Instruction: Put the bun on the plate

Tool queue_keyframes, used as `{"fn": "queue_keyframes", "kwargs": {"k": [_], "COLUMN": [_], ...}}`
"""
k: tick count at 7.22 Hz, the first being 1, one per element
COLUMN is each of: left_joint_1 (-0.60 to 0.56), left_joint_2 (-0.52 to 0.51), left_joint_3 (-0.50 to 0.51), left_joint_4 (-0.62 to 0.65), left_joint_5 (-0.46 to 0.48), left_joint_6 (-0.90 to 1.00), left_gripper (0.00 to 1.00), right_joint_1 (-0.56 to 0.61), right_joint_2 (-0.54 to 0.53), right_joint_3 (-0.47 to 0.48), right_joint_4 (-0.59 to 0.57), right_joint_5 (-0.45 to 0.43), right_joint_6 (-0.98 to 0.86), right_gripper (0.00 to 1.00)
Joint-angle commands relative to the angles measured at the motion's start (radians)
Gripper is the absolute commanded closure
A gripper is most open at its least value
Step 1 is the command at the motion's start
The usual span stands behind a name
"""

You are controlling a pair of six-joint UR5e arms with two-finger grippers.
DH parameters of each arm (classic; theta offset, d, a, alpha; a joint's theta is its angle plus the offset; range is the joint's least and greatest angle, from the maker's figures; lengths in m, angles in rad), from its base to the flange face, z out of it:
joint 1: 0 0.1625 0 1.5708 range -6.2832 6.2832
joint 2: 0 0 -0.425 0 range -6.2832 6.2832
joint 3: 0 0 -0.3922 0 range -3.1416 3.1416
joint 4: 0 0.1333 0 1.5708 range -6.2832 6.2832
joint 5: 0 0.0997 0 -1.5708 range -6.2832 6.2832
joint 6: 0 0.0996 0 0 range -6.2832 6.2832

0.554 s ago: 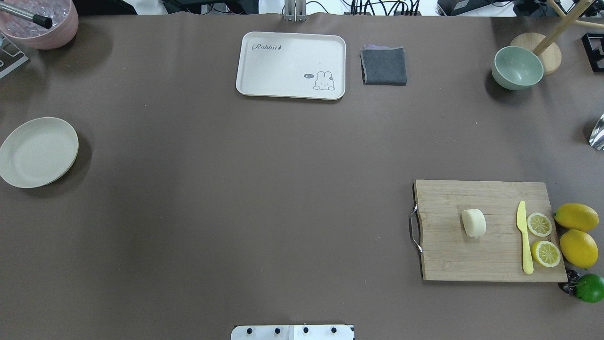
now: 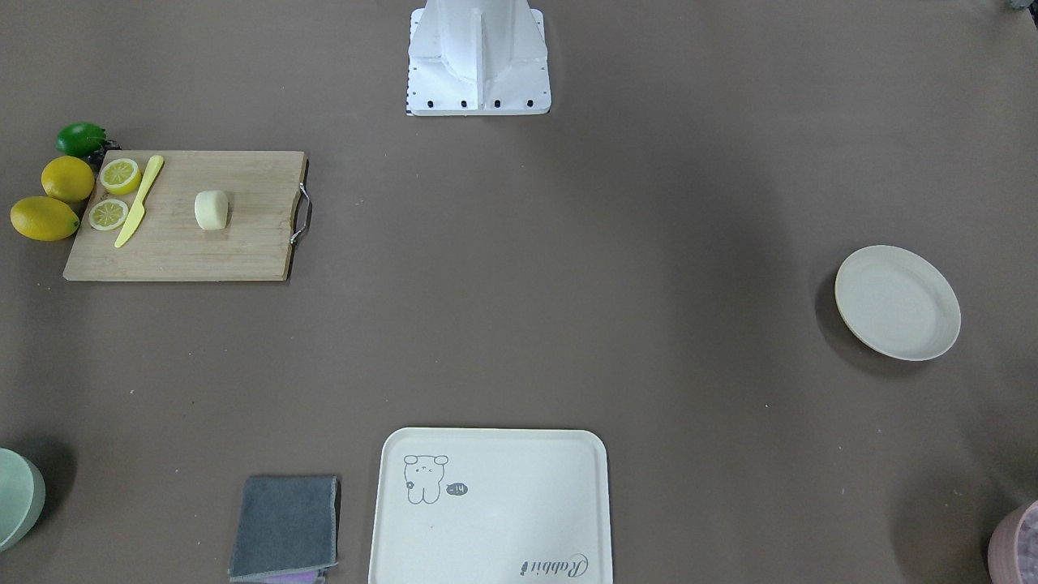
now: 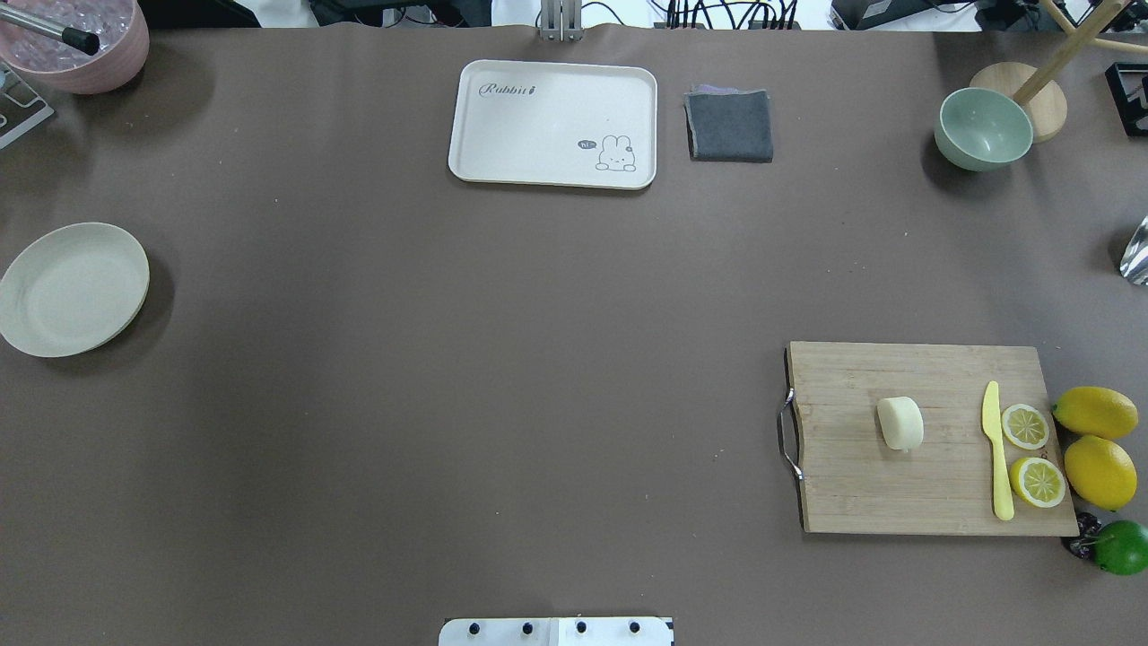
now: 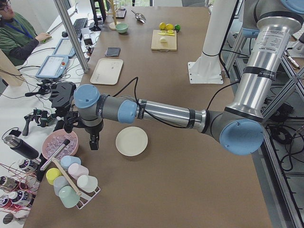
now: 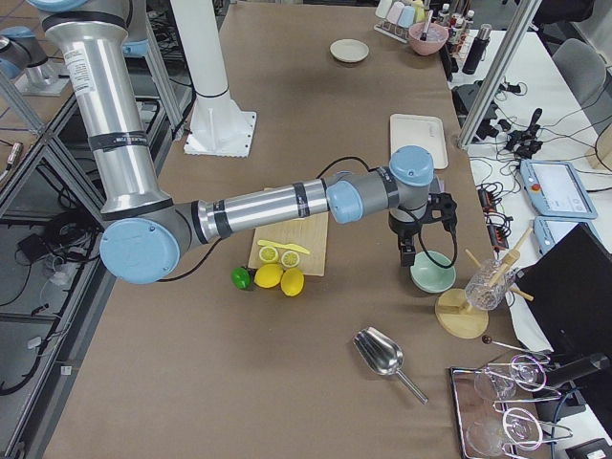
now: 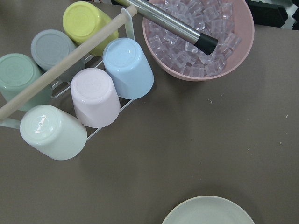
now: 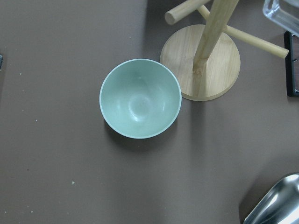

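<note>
The pale cream bun [image 3: 900, 423] lies on a wooden cutting board [image 3: 852, 484] at the right near side of the table, also seen in the front view as the bun [image 2: 212, 209]. The round off-white plate [image 3: 72, 289] sits empty at the far left edge; its rim shows as the plate [image 6: 209, 212] in the left wrist view. My left gripper [image 4: 94, 141] hangs beside the plate [image 4: 131, 141], near a pink bowl. My right gripper [image 5: 409, 253] hovers over a green bowl, away from the bun. Both show only in the side views, so I cannot tell whether they are open or shut.
On the board lie a yellow knife [image 3: 995, 453] and two lemon slices [image 3: 1025, 426]; whole lemons [image 3: 1096, 412] and a lime sit beside it. A cream tray [image 3: 553, 124], grey cloth [image 3: 730, 125], green bowl [image 7: 140, 98], wooden stand [image 7: 205, 60], pink ice bowl [image 6: 198, 37] and cup rack [image 6: 70, 84] ring the table.
</note>
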Motion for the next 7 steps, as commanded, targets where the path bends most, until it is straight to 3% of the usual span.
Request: {"fn": "queue_keyframes", "kwargs": {"k": [1,7], "left_joint_1": [-0.005,-0.002], "left_joint_2": [0.033,0.065], "left_joint_3": [-0.001,-0.051], "left_joint_4": [-0.018,-0.029], "left_joint_5": [-0.001,-0.002], "left_joint_6": [0.005,0.005], "left_gripper": [0.02,0.02], "right_joint_1": [0.001,0.001], "right_joint_2": [0.006,0.003], "right_joint_3": [0.004,0.021], "right_joint_4": [0.0,0.0], "right_joint_5": [0.003,0.004], "right_joint_6": [0.0,0.001], "right_gripper": [0.0,0.0]}}
